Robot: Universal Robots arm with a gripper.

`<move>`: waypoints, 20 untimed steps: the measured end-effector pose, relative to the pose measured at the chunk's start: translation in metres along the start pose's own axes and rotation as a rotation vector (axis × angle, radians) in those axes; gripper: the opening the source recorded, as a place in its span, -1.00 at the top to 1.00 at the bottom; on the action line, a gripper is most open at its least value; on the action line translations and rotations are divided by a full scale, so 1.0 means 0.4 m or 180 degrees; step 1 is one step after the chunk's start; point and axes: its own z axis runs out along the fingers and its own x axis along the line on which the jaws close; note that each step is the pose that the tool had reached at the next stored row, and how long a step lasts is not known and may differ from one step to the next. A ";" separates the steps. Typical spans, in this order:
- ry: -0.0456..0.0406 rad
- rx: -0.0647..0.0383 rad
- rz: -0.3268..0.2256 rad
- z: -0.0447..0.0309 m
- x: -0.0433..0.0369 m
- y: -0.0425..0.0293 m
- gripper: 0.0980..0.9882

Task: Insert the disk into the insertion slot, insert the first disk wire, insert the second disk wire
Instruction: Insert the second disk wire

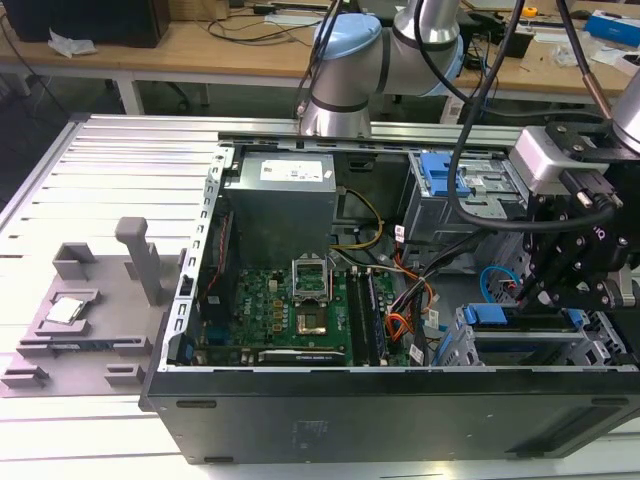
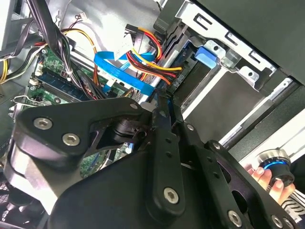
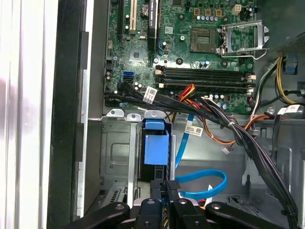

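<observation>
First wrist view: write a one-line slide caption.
Gripper poised beside the looping light-blue cable, with the blue-framed disk seated in the drive cage below the motherboard.

We see the disk [image 3: 156,149], blue-framed, seated in the slot [image 3: 116,157] at lower centre. The light-blue wire [image 3: 202,183] loops beside it; the orange-red wires [image 2: 150,64] bunch at upper centre.

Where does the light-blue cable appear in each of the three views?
Exterior view: the light-blue cable loops at the exterior view's right, beside the silver drive cage.
Second wrist view: the cable runs flat under the orange-red wires.
First wrist view: the cable curves as a loop near the black cable bundle.
Shared landmark: the green motherboard.
</observation>
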 end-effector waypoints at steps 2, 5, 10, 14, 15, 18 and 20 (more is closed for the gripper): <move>-0.0020 0.0000 -0.0001 0.000 0.000 0.000 0.86; -0.0032 0.0001 -0.0001 0.000 0.000 0.000 0.86; -0.0033 0.0001 -0.0002 0.001 0.005 0.000 0.86; -0.0031 -0.0002 -0.0001 0.010 0.006 -0.001 0.86; -0.0032 -0.0002 -0.0001 0.011 0.006 -0.001 0.86; -0.0032 -0.0002 -0.0001 0.014 0.007 -0.001 0.86; -0.0032 -0.0002 -0.0001 0.014 0.007 -0.001 0.86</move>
